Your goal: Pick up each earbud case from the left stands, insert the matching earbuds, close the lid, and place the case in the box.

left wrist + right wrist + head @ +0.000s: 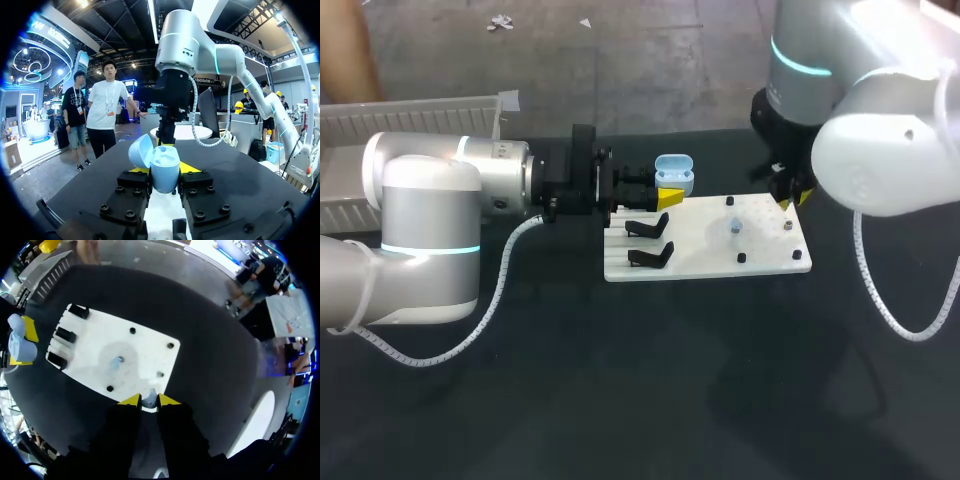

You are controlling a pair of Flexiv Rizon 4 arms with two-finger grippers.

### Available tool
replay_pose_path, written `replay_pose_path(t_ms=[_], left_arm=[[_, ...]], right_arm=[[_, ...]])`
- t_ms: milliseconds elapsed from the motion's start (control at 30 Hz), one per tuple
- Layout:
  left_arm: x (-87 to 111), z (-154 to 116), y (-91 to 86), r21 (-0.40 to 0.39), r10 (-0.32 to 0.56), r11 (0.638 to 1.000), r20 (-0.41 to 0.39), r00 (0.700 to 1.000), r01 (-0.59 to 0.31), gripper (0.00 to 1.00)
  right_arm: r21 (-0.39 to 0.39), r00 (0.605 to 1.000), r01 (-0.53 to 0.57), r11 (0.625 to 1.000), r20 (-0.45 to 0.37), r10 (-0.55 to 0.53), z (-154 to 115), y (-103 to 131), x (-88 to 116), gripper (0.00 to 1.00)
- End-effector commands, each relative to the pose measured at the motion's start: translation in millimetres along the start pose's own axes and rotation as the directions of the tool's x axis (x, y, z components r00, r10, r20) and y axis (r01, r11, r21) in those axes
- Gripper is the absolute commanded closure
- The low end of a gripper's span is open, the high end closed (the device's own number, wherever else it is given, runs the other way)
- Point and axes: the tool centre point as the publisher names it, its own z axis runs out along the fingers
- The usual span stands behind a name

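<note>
Evidently pale-blue earbud case point(164, 172), lid open, gripped in left end effector point(670, 198); right end effector point(149, 401) state unclear.

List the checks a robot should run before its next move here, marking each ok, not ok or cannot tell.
1. Grip on the earbud case by the left gripper jaws, one on each side: ok.
2. Lid of the case open: ok.
3. Jaws of the right gripper shut on an earbud: ok, as far as it appears.
4. The second earbud resting on the white board, apart from both grippers: ok.
5. Sockets inside the case empty: cannot tell.
</note>
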Motion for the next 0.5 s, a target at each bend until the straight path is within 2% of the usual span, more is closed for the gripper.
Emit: replay_pose_path(t_ms=[33, 267, 333, 500], left_arm=[[0.8, 0.0, -2.0, -0.007, 0.004, 1.000, 0.005, 1.000, -0.004, 1.00], [0.8, 0.0, -2.0, -0.007, 0.004, 1.000, 0.005, 1.000, -0.004, 1.00], [0.8, 0.0, -2.0, -0.007, 0.004, 1.000, 0.005, 1.000, -0.004, 1.00], [0.8, 0.0, -2.0, -0.007, 0.004, 1.000, 0.005, 1.000, -0.004, 1.00]], right_arm=[[-0.006, 1.000, 0.004, 1.000, 0.004, -0.004, -35.1, 6.5, 10.8, 1.00], [-0.011, 0.999, 0.038, 0.999, 0.000, -0.038, -70.6, 20.6, 20.6, 1.00], [-0.020, 0.999, 0.030, 0.999, 0.030, -0.030, -79.9, 22.8, 22.3, 1.00], [-0.020, 0.999, 0.030, 0.999, 0.030, -0.030, -79.9, 22.8, 22.3, 1.00]])
